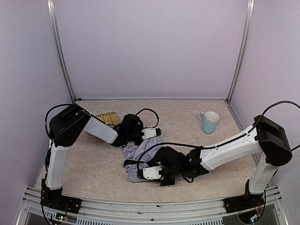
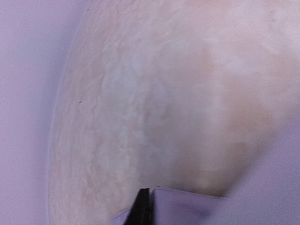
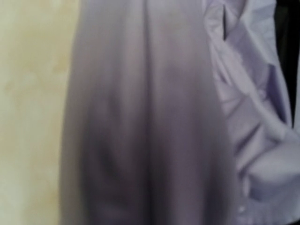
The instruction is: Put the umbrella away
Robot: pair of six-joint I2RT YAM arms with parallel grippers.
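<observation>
Left gripper (image 1: 157, 132), just below centre in the overhead view: dark fingers ahead of a white camera block, jaws closed. Whether any cloth is pinched between them cannot be told. Right gripper (image 1: 154, 177), lower centre, reaching in from the right on a white-and-black arm: it sits at the lower edge of the cloth, and no view shows whether its fingers stand apart or grip. Between the two grippers lies the compact folding umbrella (image 1: 143, 151), pale lavender-white fabric with a black underside, collapsed into a soft, crumpled heap on the table. The right wrist view is filled with this cloth, smooth and shadowed at centre, creased and brighter at right. The table (image 1: 93, 164) has a mottled beige, stone-like surface. At upper left, behind the left arm, it carries a flat woven straw tray (image 1: 108, 118). Well apart at upper right stands a smooth pale blue mug (image 1: 209, 122), upright, its handle turned left.
</observation>
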